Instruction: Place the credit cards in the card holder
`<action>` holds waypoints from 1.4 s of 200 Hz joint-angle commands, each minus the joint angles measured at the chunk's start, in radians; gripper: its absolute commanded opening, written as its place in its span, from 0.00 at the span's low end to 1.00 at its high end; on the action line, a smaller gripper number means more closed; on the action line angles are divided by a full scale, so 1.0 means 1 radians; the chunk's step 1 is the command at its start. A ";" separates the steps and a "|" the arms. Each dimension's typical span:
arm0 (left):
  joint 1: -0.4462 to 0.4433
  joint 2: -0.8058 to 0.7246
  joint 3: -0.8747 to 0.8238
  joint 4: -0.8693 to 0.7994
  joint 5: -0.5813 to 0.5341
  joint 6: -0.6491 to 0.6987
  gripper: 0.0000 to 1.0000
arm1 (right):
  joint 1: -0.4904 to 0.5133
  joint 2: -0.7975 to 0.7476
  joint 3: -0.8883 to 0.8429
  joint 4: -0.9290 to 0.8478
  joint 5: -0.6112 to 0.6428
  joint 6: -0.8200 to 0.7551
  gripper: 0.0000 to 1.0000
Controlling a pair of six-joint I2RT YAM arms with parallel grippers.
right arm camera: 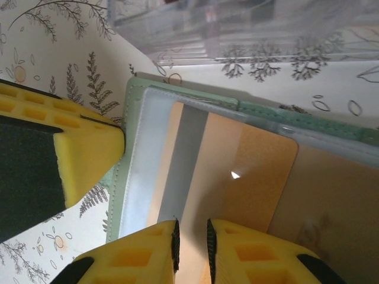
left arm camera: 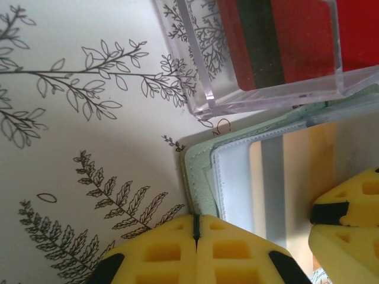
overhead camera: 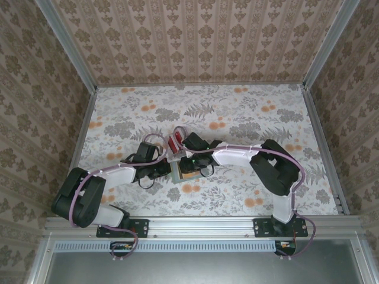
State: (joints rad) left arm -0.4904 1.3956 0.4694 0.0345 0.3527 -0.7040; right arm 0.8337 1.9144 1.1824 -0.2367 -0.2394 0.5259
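The grey-green card holder (overhead camera: 176, 177) (left arm camera: 201, 171) (right arm camera: 133, 106) lies open on the table between both arms. A tan-orange credit card (right arm camera: 249, 171) (left arm camera: 296, 177) with a grey stripe lies flat on it, its left part under a pale clear sleeve. My right gripper (right arm camera: 190, 242) (overhead camera: 187, 165) stands just over this card's near edge, jaws a narrow gap apart with the card's face showing between them. My left gripper (left arm camera: 195, 236) (overhead camera: 167, 170) is shut, its tips against the holder's stitched edge. More red credit cards (left arm camera: 284, 41) (overhead camera: 174, 144) stand in a clear box.
The clear plastic box (left arm camera: 207, 89) (right arm camera: 237, 29) stands right behind the holder. The table (overhead camera: 118, 112) has a floral cover and patterned walls close it in on three sides. The two grippers' yellow fingers (left arm camera: 349, 219) are a few centimetres apart at the holder.
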 commanded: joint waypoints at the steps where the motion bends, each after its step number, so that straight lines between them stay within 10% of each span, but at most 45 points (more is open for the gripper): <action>1: -0.008 0.000 -0.025 -0.035 0.005 -0.011 0.00 | 0.019 0.044 0.044 -0.023 -0.002 -0.007 0.22; 280: -0.019 -0.065 -0.044 -0.066 -0.001 -0.030 0.00 | 0.053 0.025 0.112 -0.106 0.090 -0.068 0.22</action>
State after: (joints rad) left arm -0.4980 1.3720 0.4511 0.0376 0.3508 -0.7158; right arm 0.8818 1.9968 1.3106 -0.3222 -0.1490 0.4667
